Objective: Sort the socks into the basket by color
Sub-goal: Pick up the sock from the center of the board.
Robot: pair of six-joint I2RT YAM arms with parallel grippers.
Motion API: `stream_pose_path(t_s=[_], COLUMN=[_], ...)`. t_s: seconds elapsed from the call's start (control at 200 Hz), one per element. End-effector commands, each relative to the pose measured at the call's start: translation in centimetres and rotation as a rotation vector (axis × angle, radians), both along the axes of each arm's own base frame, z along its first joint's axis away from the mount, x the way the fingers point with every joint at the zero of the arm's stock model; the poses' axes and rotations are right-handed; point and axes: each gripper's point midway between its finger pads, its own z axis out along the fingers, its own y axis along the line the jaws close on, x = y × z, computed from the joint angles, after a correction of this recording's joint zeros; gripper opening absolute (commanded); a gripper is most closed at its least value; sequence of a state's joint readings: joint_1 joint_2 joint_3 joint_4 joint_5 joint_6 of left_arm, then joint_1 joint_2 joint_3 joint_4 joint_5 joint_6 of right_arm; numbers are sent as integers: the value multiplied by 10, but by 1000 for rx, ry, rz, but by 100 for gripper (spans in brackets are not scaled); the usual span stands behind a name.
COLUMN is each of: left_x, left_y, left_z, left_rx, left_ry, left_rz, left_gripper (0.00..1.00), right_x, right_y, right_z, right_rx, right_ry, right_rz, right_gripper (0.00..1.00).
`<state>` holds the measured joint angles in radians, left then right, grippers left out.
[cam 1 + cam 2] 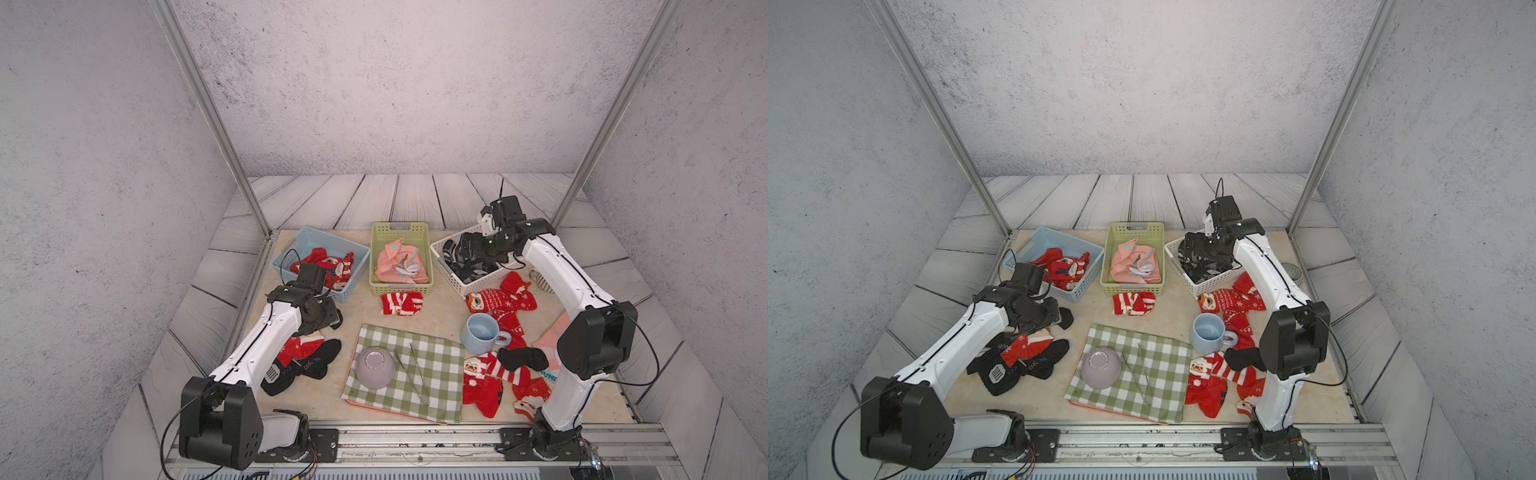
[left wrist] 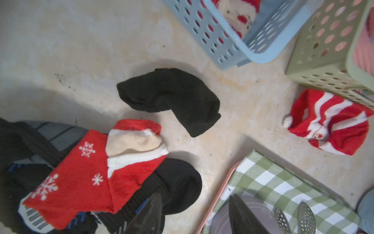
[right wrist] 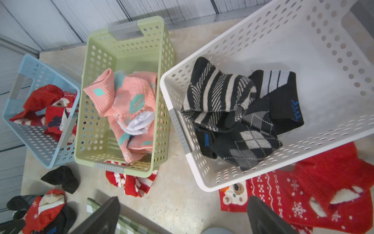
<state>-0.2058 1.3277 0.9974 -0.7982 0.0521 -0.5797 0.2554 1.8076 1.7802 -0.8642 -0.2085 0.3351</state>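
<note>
Red sock heap [image 1: 486,386]: nearest, on the tabletop [image 1: 361,316] beside the right arm's base; a plain black sock [image 1: 521,358] lies on its far edge.
Checked cloth [image 1: 432,374]: centre front; carries an upturned bowl [image 1: 375,368] and tongs [image 1: 417,374].
Black sock pile [image 1: 316,361]: near left, partly under the left arm; a red snowflake sock [image 2: 81,178] is draped on top.
Left end effector [image 2: 194,218]: above the pile's edge, fingers apart, nothing between them.
Lone black sock [image 2: 172,97]: on bare tabletop just beyond the pile, clear of the baskets.
Mug [image 1: 482,332]: upright, right of the cloth.
Striped red sock [image 1: 402,303]: bunched against the green basket's front.
Bear-patterned red socks [image 1: 503,299]: spread along the white basket's front.
Blue basket [image 3: 38,139]: far left, holds red socks [image 3: 42,99].
Green basket [image 3: 95,85]: far middle, holds pink socks [image 3: 131,97].
White basket [image 3: 283,50]: far right, holds black patterned socks [image 3: 242,121].
Right end effector [image 3: 182,218]: above the white basket, fingers wide apart, empty.
</note>
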Motion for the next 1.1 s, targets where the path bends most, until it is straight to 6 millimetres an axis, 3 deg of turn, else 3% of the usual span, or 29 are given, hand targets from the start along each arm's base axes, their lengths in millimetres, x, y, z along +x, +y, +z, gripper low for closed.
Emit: stream_pose_path(t_s=[0.0,0.385,0.686,0.846,1.096], left_x=[15,47,48,39,37], left_y=[-6,-10,-8,-5,-1], left_z=[-7,-43,-81,-95,-94], left_rx=[-42,-33,6,26,48], left_ry=[-18,-39,57,119,121], left_rz=[25,18,18,18,13], left_gripper=[57,62,60,50,13], right_x=[-14,-23,-23,-24,-25], right_y=[-2,1,2,1,3], right_z=[5,15,15,15,14], right_rx=[-3,24,29,30,38], right_ry=[14,-3,-3,-1,-6], right_rz=[23,46,48,46,51], right_gripper=[99,99,99,99,99])
